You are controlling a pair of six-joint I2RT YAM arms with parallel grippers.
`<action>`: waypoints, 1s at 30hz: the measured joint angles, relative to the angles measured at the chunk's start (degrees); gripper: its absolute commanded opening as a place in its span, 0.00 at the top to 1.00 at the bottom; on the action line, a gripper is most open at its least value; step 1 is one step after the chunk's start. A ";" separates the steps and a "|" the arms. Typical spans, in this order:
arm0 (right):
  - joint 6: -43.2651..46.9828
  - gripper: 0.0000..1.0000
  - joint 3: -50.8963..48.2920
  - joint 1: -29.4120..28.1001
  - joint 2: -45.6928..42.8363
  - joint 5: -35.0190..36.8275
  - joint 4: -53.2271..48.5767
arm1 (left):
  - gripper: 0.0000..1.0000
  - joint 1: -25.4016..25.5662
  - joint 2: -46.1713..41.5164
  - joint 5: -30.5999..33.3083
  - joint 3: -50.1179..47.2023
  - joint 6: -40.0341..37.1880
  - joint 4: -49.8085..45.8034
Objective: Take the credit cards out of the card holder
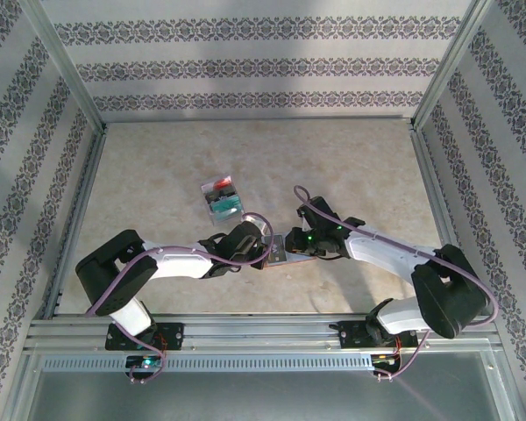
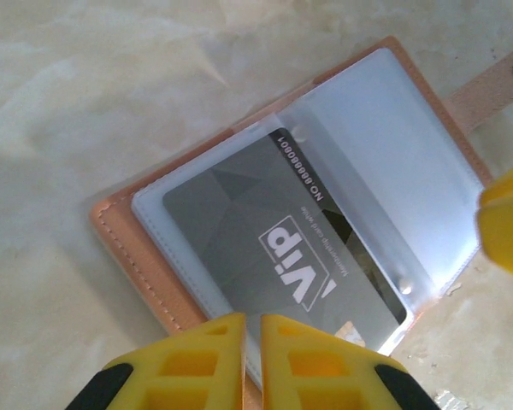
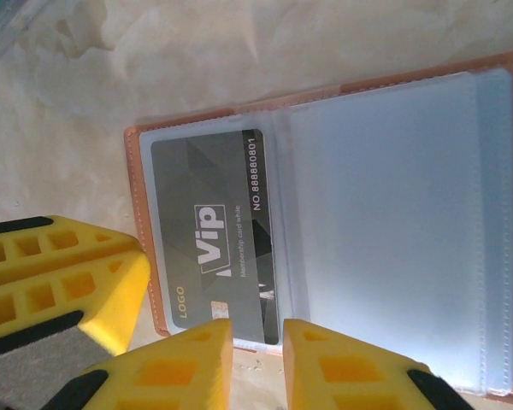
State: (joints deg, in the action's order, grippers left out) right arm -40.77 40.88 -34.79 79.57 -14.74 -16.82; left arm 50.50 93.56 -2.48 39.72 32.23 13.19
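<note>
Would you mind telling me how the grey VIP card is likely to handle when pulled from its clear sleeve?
The grey VIP card looks thin and flat, so probably stiff yet light. Its glossy face may slip. The thin open card holder may well drag along with it.

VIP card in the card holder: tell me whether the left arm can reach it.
Probably yes. The card holder lies open, and the left fingers sit at the near end of the VIP card; only the clear sleeve covers it.
</note>
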 measured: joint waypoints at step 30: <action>0.09 0.72 1.62 -0.11 10.78 -3.67 7.56 | 0.89 -2.64 2.99 -3.10 -0.11 1.09 3.61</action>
State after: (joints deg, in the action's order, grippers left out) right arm -40.69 42.50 -34.89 90.35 -18.41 -9.26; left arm 47.86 96.55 -5.58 39.62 33.32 16.80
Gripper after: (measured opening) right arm 0.284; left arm 0.109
